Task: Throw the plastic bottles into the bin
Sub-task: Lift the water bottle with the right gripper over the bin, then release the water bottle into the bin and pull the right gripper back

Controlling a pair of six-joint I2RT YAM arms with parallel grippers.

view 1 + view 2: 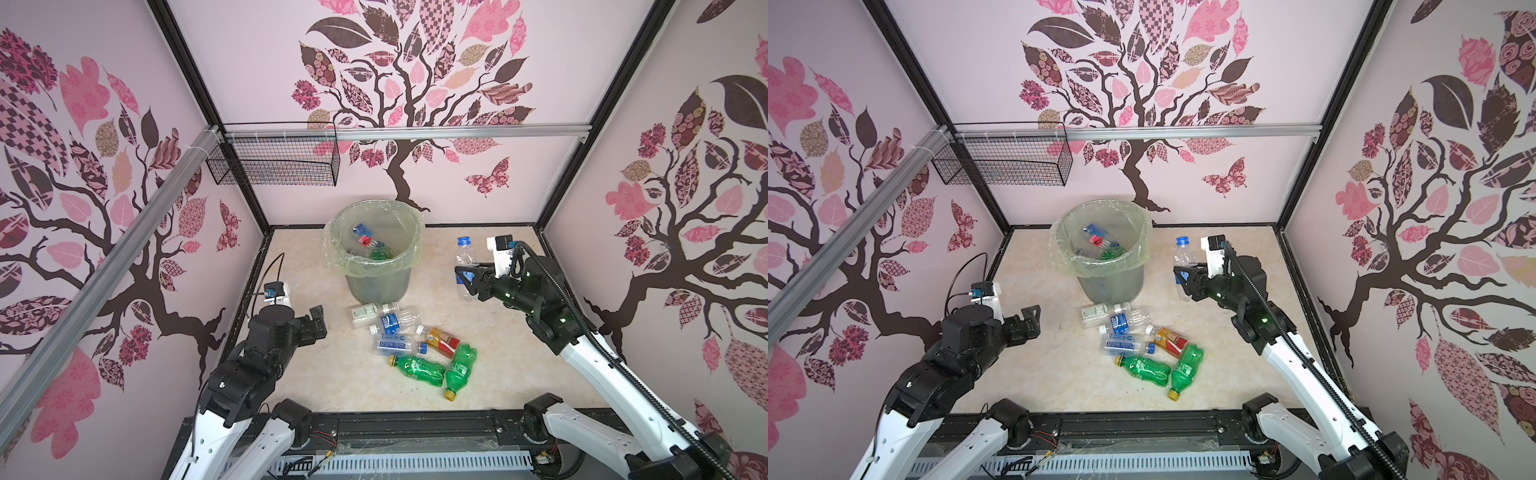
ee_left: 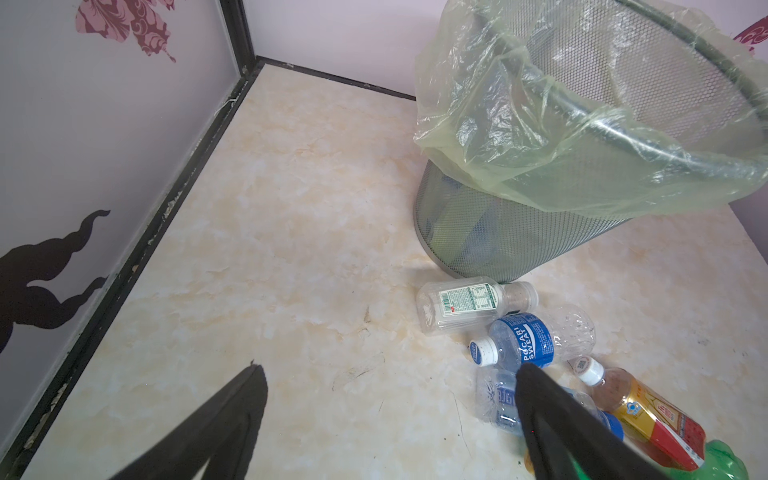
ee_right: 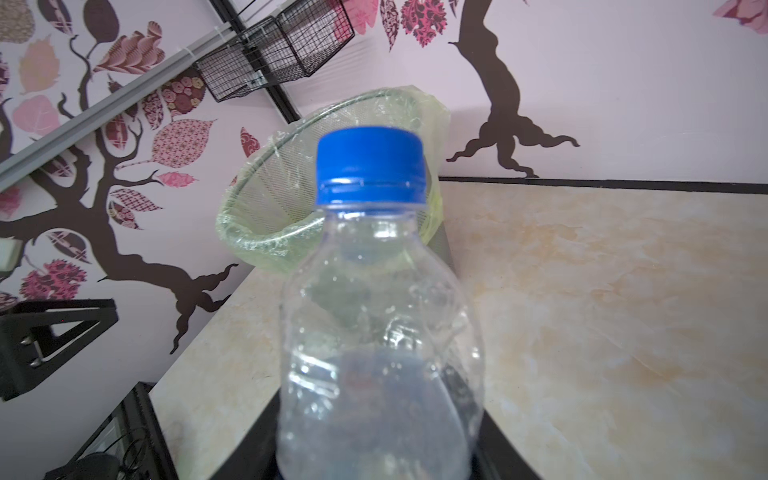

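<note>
Above marbled tabletop [image 1: 332, 386], right of centre, the right gripper [image 1: 465, 277] is clenching a clear blue-capped plastic bottle [image 1: 464, 255] upright mid-body, likely for carrying over the round grey-green lined bin [image 1: 376, 286] at centre; the left gripper [image 1: 317, 321] is hanging released, lower left.

Right arm is gripping; left arm is hovering with nothing in its jaws.
The right gripper [image 1: 468, 277] is reaching inward with its wrist level, jaws clamping a clear blue-capped bottle [image 1: 464, 254] upright at its waist. The left gripper [image 1: 318, 321] is hanging with its elbow bent, jaws spread wide.
</note>
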